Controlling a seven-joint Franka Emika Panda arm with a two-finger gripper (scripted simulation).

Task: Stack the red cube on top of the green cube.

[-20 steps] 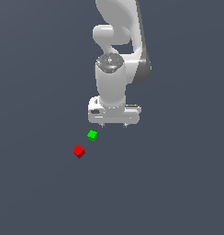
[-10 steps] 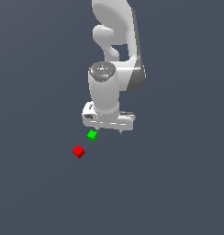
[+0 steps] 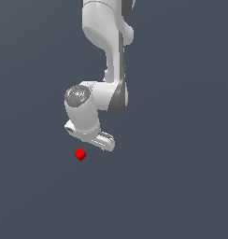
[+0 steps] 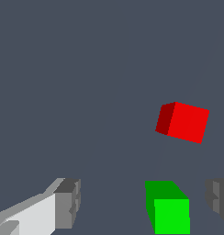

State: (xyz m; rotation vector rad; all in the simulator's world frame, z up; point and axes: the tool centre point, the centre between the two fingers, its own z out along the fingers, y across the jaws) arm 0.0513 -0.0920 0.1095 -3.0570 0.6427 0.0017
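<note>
My arm has dropped and swung over since a moment ago, so my gripper (image 4: 141, 202) now hangs low with its two grey fingers (image 4: 68, 204) spread wide and holding nothing. The tiny bright-green cube (image 4: 171, 215) sits between the fingers, nearer one of them; in the exterior view my wrist now hides it. The tiny bright-red cube (image 3: 80, 154) lies just beyond my fingertips, apart from the green one. I judge I'm lined up over the wrong cube; red needs grasping first. No writing or labels visible.
</note>
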